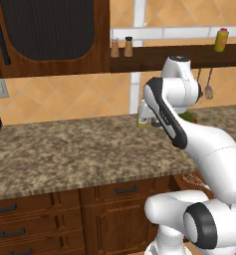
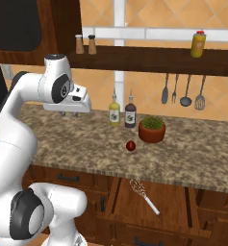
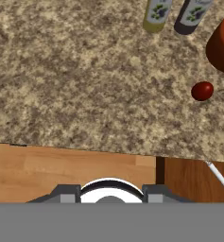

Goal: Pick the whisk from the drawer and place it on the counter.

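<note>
1. Raised over the counter (image 2: 192, 158), claw (image 2: 69, 114) pointing down; finger spread impossible to tell.
2. Lying loose on open drawer (image 2: 175, 202) floor, below and right of claw: whisk (image 2: 144, 196).
3. Beyond claw, rightward: two bottles (image 2: 114, 111), potted plant (image 2: 152, 129).

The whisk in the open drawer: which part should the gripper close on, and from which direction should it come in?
Probably the slim handle, from straight above. The whisk lies flat on the floor of the drawer, wire head toward the counter, handle angled outward. The handle is thin and rigid, and the loops may flex. Set the fingers across the handle. The gripper hangs above the counter.
</note>
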### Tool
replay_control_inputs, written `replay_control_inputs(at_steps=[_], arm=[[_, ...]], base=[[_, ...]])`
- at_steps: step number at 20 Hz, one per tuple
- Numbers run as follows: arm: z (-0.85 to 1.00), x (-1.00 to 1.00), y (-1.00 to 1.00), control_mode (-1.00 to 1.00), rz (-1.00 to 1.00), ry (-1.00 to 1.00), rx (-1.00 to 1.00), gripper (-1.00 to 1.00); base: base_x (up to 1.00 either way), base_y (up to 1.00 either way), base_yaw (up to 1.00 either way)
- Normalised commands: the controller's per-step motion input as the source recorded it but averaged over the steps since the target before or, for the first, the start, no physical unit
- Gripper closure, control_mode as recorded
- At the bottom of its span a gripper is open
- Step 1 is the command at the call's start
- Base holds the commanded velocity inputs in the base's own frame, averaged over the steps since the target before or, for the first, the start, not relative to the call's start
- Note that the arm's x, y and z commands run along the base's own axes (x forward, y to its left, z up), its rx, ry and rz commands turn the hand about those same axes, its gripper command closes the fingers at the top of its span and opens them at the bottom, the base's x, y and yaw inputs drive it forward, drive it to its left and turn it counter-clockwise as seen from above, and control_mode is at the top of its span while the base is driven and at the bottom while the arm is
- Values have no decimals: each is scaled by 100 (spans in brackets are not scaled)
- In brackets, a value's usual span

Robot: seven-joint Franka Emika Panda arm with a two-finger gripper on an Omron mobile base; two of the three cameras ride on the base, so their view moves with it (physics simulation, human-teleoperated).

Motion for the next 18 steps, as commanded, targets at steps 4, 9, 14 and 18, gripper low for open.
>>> replay_control_inputs(at_steps=[4,9,14,18], arm=[[0,-26,-26,-100,-3,-3,7,-100],[0,-96,-88,-100,-28,-2,14,-100],[-4,-86,-94,-100,-36,0,10,-100],[-7,-70,-77,-100,-37,4,1,-100]], base=[[0,0,0],[0,0,0],[0,0,0],[0,0,0]])
